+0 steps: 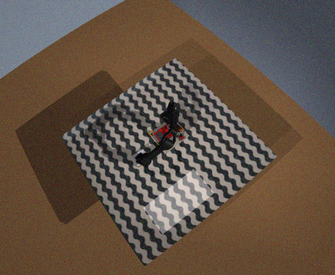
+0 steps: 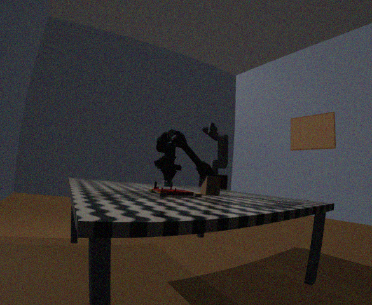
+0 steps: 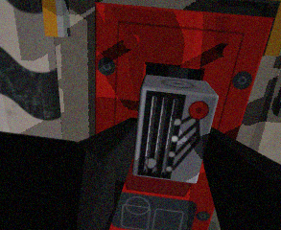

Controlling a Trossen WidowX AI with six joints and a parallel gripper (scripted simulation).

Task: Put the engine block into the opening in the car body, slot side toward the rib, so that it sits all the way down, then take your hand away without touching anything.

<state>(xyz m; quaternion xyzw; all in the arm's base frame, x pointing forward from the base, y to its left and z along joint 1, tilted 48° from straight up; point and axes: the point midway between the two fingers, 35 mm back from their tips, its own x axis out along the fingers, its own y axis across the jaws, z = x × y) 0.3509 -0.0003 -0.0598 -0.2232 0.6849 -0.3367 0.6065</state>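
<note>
The grey engine block (image 3: 190,168) (image 2: 168,183) is between my fingers. Its face with long dark slots at the left and a red disc at the upper right points at the wrist camera. My gripper (image 3: 170,130) (image 2: 168,183) is shut on it and points down over the car body. The red car body (image 3: 154,38) (image 1: 160,130) (image 2: 179,191) lies flat under the block. The dark opening (image 3: 174,70) shows past the block's far end in the wrist view; the block hides the rest. In the exterior view the block is low, close above the body. I cannot tell whether it touches, nor pick out the rib.
Yellow corner pieces (image 3: 49,19) (image 3: 276,35) stand beside the body. A small red and grey part (image 1: 181,136) lies close to it. A brown box (image 2: 212,185) stands by the arm's base. A pale rectangle (image 1: 177,201) marks the wavy-striped table (image 1: 226,165).
</note>
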